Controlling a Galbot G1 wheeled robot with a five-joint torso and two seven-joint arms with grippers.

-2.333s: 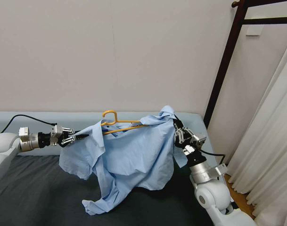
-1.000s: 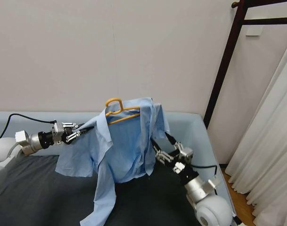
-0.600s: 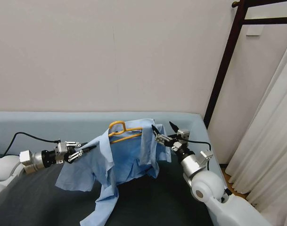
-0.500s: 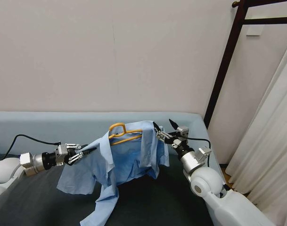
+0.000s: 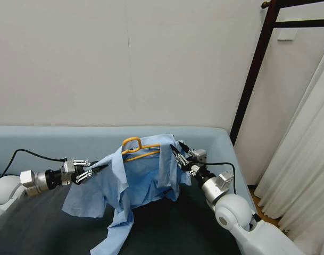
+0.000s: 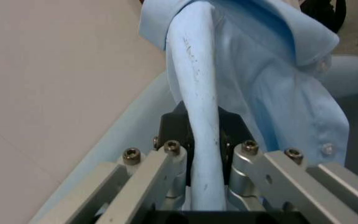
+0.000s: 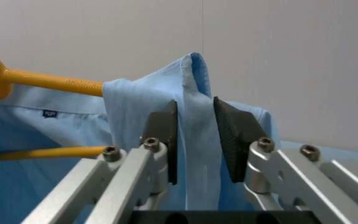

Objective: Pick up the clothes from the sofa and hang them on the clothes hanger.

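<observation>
- Sofa (image 5: 34, 228): dark seat, nearest; the shirt tail trails onto it.
- Shirt (image 5: 146, 178): light blue, slung over the yellow hanger (image 5: 134, 142), raised above the seat.
- Left gripper (image 5: 92, 171): pinched tight on one shoulder fold.
- Right gripper (image 5: 177, 153): open around the other shoulder edge, beside the hanger arm.
- Clothes rack (image 5: 251, 85): far right, well apart.
- Risk: the hanger seemingly rides in cloth alone, so an uneven pull could tip it out.
</observation>
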